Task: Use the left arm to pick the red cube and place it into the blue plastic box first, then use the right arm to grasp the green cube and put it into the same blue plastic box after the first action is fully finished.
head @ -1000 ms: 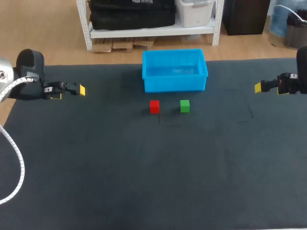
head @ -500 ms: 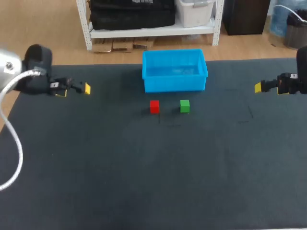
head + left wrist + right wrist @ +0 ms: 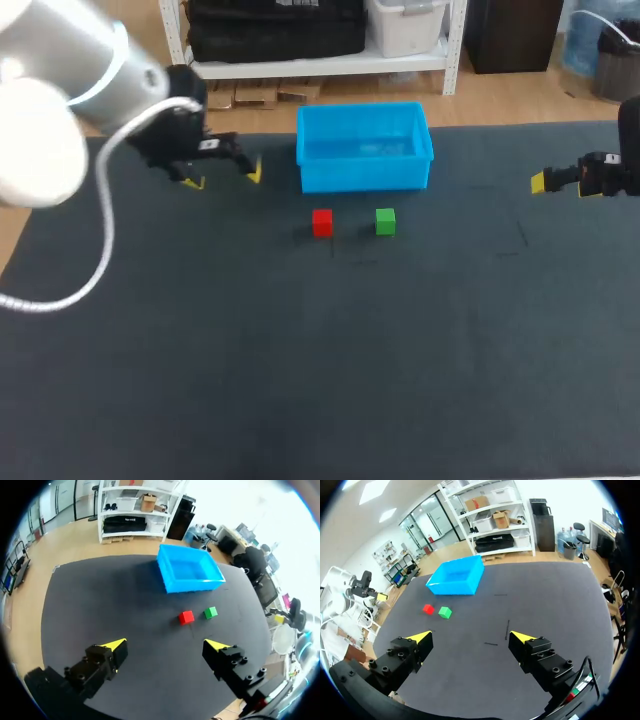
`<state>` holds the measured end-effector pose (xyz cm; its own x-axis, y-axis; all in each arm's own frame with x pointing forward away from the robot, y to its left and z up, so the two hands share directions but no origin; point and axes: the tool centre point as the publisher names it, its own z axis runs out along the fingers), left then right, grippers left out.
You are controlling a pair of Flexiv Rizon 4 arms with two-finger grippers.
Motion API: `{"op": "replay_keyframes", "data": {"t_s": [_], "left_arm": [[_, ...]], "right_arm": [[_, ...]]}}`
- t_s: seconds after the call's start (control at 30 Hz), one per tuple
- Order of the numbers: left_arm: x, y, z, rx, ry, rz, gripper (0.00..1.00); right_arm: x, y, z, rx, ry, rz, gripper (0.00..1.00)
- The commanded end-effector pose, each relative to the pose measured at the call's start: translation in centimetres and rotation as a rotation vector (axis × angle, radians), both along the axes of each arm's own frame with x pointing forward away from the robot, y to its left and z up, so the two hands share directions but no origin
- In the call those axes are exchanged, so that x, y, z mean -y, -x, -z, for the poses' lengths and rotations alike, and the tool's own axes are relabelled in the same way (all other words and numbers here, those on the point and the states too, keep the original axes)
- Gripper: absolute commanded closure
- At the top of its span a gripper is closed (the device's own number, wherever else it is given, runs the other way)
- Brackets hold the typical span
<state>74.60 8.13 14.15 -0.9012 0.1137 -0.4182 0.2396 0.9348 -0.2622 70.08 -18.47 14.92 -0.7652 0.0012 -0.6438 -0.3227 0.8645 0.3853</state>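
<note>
The red cube (image 3: 321, 222) and the green cube (image 3: 385, 221) sit side by side on the dark table, just in front of the blue plastic box (image 3: 365, 175). My left gripper (image 3: 225, 177) hangs open and empty to the left of the box, above the table. From the left wrist, the red cube (image 3: 187, 617), green cube (image 3: 210, 612) and box (image 3: 195, 585) lie ahead of the open left gripper (image 3: 165, 644). My right gripper (image 3: 545, 182) is open and empty at the far right. Far ahead of it (image 3: 471, 636) are the red cube (image 3: 428, 609), green cube (image 3: 445, 612) and box (image 3: 451, 588).
Thin black tape marks (image 3: 333, 247) lie on the table mat just in front of the cubes and further right. The left arm's white cable (image 3: 100, 250) loops over the left part of the table. Nothing shows inside the box.
My left arm has swung from the table's far left edge toward the box, its gripper staying open. The right arm and both cubes have not moved.
</note>
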Motion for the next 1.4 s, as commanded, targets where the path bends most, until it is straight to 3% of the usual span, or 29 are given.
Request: {"op": "replay_keyframes", "data": {"t_s": [0.03,0.67,0.77,0.93,1.2,1.23,1.3,1.33,1.4], "left_arm": [[1.7,-1.6,0.2,-0.066,0.008,0.004,0.0],[1.7,-1.6,0.2,-0.066,0.008,0.004,0.0],[3.0,-2.3,0.2,-0.129,-0.092,-0.002,0.0],[4.6,-3.8,0.5,-0.213,-0.105,-0.078,0.0],[7.7,-5.0,1.6,-0.244,-0.177,-0.118,0.0],[8.3,-5.1,1.7,-0.244,-0.151,-0.099,0.0],[8.9,-5.3,2.0,-0.25,-0.178,-0.107,0.0],[9.3,-5.4,2.2,-0.262,-0.136,-0.098,0.0],[9.7,-5.6,2.6,-0.274,-0.172,-0.109,0.0]], "right_arm": [[0.0,0.0,0.0,-0.001,0.0,-0.002,0.0],[0.0,0.0,0.0,-0.001,0.0,-0.002,0.0],[0.0,0.0,0.0,-0.001,0.0,-0.002,0.0],[0.0,0.0,0.0,-0.001,0.0,-0.002,0.0],[0.0,0.0,0.0,-0.001,0.0,-0.002,0.0],[0.0,0.0,0.0,-0.001,0.0,-0.002,0.0],[0.0,0.0,0.0,-0.001,0.0,-0.002,0.0],[0.0,0.0,0.0,-0.001,0.0,-0.002,0.0],[0.0,0.0,0.0,-0.001,0.0,-0.002,0.0]]}}
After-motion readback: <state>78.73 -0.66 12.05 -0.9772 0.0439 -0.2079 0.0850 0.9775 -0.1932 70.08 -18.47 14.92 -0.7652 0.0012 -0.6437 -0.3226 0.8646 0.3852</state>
